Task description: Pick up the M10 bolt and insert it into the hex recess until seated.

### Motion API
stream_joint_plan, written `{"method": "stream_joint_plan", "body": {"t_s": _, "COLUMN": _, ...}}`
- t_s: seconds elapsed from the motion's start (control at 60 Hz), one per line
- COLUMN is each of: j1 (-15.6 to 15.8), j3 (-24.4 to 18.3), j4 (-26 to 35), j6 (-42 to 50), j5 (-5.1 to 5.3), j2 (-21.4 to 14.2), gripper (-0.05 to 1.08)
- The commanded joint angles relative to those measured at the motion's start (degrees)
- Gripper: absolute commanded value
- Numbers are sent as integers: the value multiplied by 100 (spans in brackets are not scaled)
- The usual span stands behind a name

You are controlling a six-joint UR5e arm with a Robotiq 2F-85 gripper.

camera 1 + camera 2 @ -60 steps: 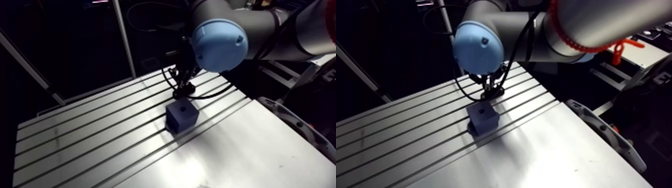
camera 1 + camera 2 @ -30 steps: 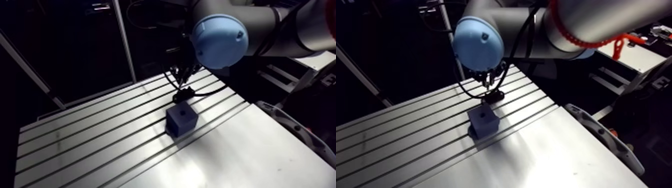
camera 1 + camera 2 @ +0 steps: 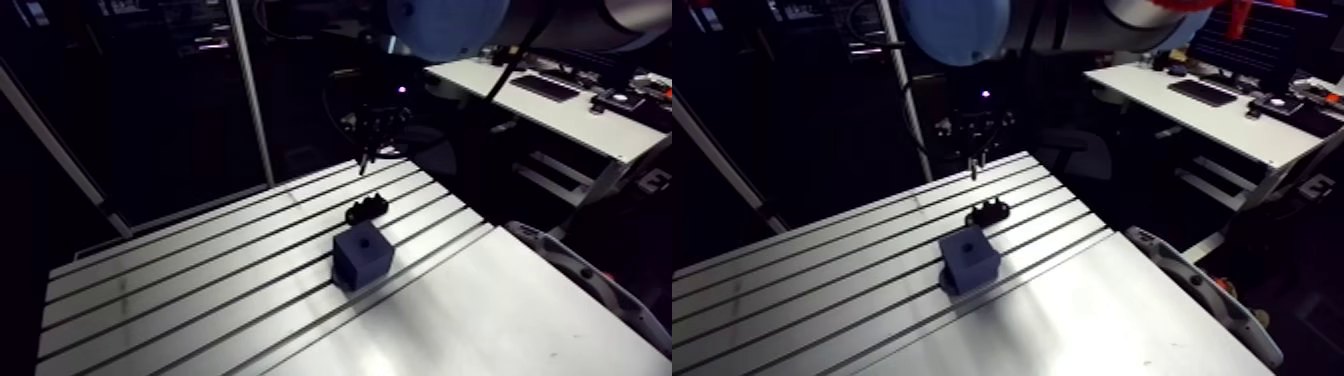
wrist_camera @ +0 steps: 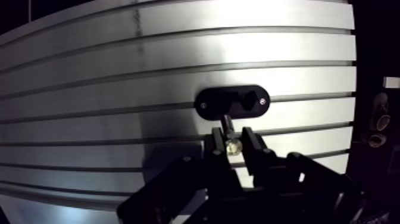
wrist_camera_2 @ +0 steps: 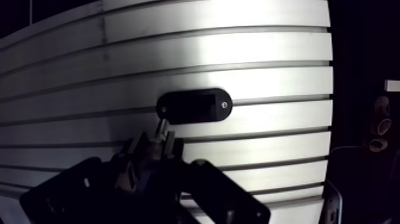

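Bolt (image 4: 227, 126) is pinched between the gripper (image 4: 231, 146) fingers, with the shank sticking out past the tips toward the holder (image 4: 232, 102). The fingers are closed on it, so it's in hand, not on the table. It hangs in the air above the holder, clear of it. Block (image 3: 362, 257) sits on the table (image 3: 200, 290) just beside the holder, on the side nearer the arm camera. Its recess (image 3: 366, 241) faces up with nothing in it.

Risks: the grip is only on a short length at the fingertips, so the bolt could tilt or slip on the way over. If it arrives off-axis, or the hex isn't turned to match the recess, it'll likely jam on the rim or shove the block — no clamp shows on it.

Wrist view shows the grip and the holder beneath, and, dimly, the block. Arm view shows the block, the recess and the bolt's height above the holder — fingers too small and dark there to read.
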Motion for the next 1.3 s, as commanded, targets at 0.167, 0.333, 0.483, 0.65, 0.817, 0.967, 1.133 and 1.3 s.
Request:
{"method": "stream_joint_plan", "body": {"t_s": 0.167, "j1": 316, "j3": -359, "j4": 1222, "j6": -13, "j5": -265, "j2": -300, "gripper": 79}}
{"method": "stream_joint_plan", "body": {"t_s": 0.333, "j1": 599, "j3": -362, "j4": 1407, "j6": 38, "j5": -523, "j2": -377, "gripper": 89}}
{"method": "stream_joint_plan", "body": {"t_s": 0.483, "j1": 758, "j3": -384, "j4": 1486, "j6": 83, "j5": -557, "j2": -476, "gripper": 90}}
{"method": "stream_joint_plan", "body": {"t_s": 0.65, "j1": 802, "j3": -341, "j4": 1486, "j6": 92, "j5": -603, "j2": -583, "gripper": 91}}
{"method": "stream_joint_plan", "body": {"t_s": 0.817, "j1": 795, "j3": -278, "j4": 1534, "j6": 117, "j5": -596, "j2": -597, "gripper": 91}}
{"method": "stream_joint_plan", "body": {"t_s": 0.967, "j1": 795, "j3": -160, "j4": 1805, "j6": 129, "j5": -628, "j2": -639, "gripper": 92}}
{"method": "stream_joint_plan", "body": {"t_s": 1.133, "j1": 795, "j3": 76, "j4": 1811, "j6": 136, "j5": -744, "j2": -743, "gripper": 93}}
{"method": "stream_joint_plan", "body": {"t_s": 1.3, "j1": 778, "j3": 302, "j4": 1534, "j6": 138, "j5": -743, "j2": -756, "gripper": 94}}
